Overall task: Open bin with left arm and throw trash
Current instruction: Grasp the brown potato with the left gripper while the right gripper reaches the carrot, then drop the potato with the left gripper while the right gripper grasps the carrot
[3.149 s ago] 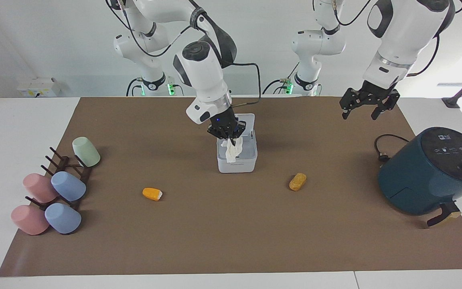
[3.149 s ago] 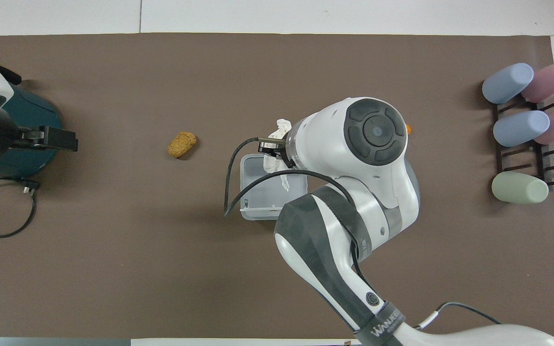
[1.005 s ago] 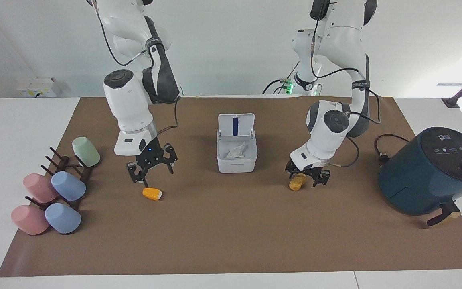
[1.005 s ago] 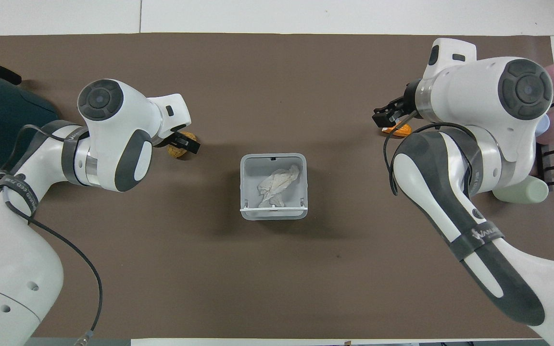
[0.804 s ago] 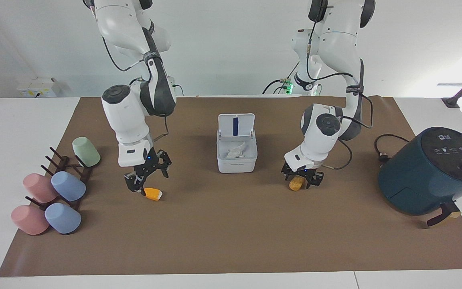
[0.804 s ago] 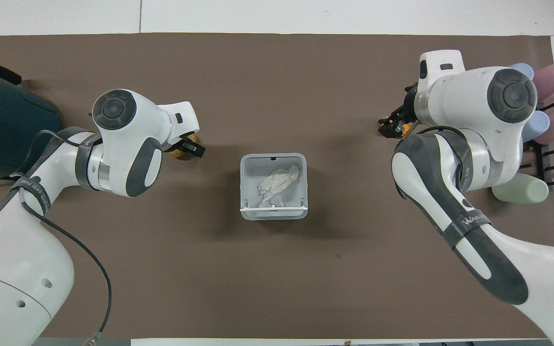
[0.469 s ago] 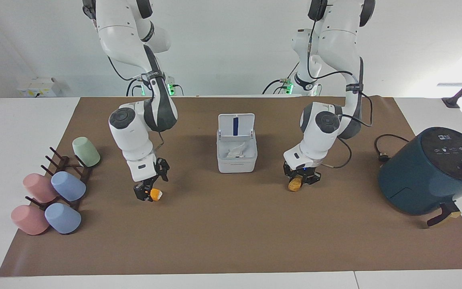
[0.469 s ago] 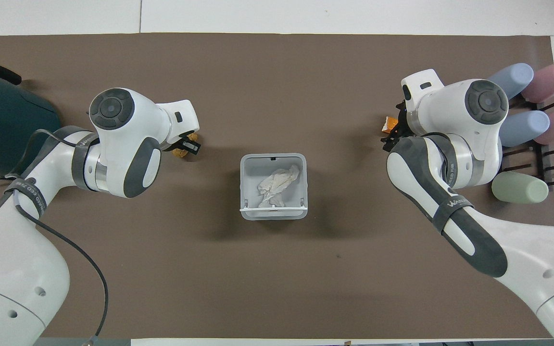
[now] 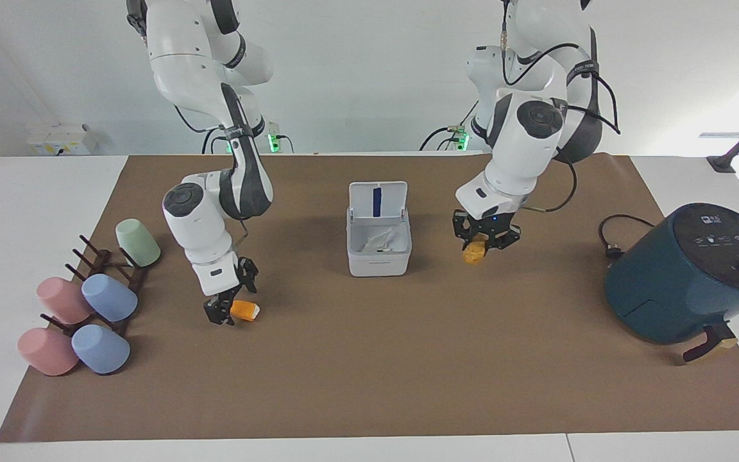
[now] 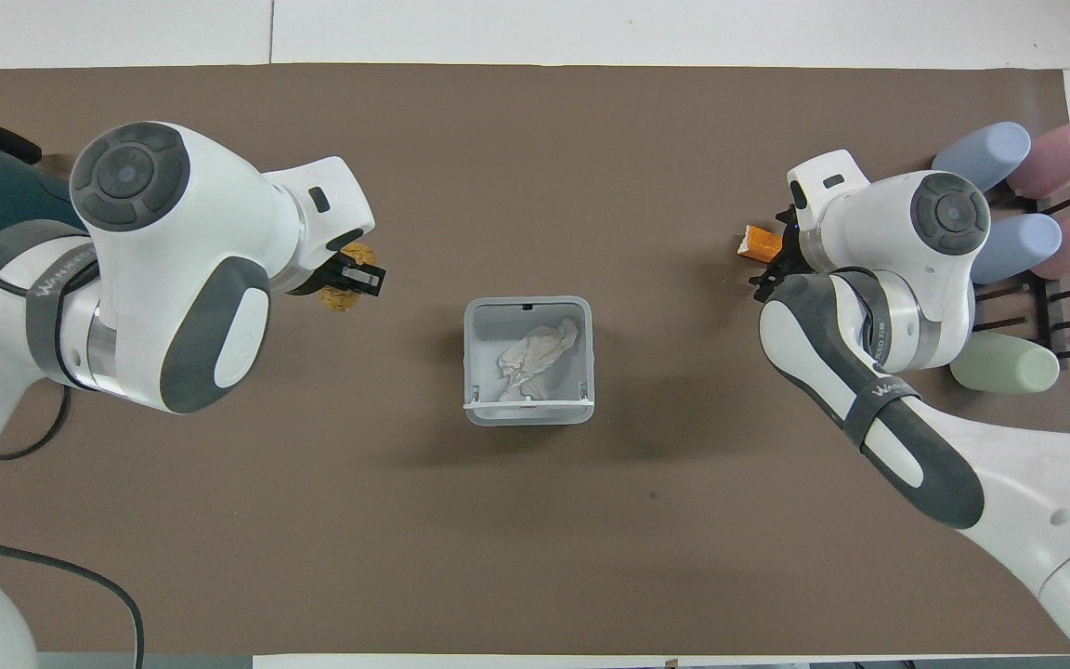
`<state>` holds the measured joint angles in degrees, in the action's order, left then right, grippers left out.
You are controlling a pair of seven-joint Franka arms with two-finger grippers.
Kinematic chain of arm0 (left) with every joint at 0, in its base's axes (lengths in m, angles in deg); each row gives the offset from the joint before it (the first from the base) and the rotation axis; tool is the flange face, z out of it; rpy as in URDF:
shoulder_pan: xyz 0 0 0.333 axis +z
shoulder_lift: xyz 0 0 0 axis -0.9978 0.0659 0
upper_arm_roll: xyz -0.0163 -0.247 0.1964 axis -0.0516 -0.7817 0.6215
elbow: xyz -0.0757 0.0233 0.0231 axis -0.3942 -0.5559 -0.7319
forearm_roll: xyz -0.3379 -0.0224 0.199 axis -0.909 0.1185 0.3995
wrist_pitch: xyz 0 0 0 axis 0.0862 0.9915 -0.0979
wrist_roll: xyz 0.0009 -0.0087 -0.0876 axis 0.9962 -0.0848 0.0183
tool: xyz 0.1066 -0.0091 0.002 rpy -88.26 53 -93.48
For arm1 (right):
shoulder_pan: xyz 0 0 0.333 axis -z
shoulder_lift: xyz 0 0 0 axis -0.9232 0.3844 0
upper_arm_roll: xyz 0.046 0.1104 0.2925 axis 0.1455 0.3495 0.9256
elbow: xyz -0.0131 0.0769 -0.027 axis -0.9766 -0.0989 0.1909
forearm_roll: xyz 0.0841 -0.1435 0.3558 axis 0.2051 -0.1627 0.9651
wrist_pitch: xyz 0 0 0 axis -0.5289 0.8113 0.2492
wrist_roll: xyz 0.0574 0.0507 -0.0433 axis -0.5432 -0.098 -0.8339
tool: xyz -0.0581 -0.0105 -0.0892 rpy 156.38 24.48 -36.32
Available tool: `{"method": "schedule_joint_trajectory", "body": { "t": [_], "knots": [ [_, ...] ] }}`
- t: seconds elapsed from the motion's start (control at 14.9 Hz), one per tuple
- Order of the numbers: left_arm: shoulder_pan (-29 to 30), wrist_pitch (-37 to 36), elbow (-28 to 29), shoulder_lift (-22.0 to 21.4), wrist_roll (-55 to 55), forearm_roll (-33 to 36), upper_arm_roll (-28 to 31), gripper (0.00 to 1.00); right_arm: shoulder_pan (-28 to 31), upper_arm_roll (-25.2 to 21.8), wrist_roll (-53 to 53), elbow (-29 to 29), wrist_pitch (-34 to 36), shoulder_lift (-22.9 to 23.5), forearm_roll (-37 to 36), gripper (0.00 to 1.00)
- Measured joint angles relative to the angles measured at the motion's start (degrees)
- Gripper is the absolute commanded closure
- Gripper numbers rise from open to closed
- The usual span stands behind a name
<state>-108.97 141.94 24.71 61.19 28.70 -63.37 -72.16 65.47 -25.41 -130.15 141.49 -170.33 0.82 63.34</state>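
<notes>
"WANUEE", perhaps, on the dark band of each arm [image 10: 877, 388]; small white icons, unreadable, atop the air fryer [image 9: 729, 238].

Crusty lump [image 9: 473, 254] aloft in left gripper [image 9: 484, 239]

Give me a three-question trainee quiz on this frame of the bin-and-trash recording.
1. True or false: the bin has its lid shut.
2. Which gripper holds a piece of trash clear of the table: A) left gripper, B) right gripper?
3. Fill in: the crumpled tissue lies ____ the bin.

Key:
1. False; the lid stands open.
2. A; it is shut on the yellow-brown lump, lifted above the mat beside the bin. The right gripper is down at the orange lump, which lies on the mat.
3. Inside.
</notes>
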Motion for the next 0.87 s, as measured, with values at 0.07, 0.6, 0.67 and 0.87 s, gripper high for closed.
{"method": "schedule_joint_trajectory", "body": {
  "t": [0.07,0.6,0.67,0.87],
  "knots": [
    [-1.91,0.0,0.02,0.13,-3.03,-1.51,-0.14,1.0,0.02,0.01,-0.01,0.07,-0.14,0.0,0.0,0.29],
    [-11.41,3.55,0.83,0.75,-14.87,-10.63,-0.4,0.0,0.02,-0.02,-0.2,-1.86,3.92,-1.14,9.6,1.0],
    [-11.64,3.55,0.83,0.75,-15.32,-10.64,-0.41,0.0,0.07,-0.05,3.05,-3.06,7.15,-2.19,10.0,1.0],
    [-11.67,2.7,0.83,0.64,-18.09,-10.66,-0.31,0.0,0.15,-0.16,16.69,-6.42,17.94,-6.82,10.06,1.0]
  ]
}}
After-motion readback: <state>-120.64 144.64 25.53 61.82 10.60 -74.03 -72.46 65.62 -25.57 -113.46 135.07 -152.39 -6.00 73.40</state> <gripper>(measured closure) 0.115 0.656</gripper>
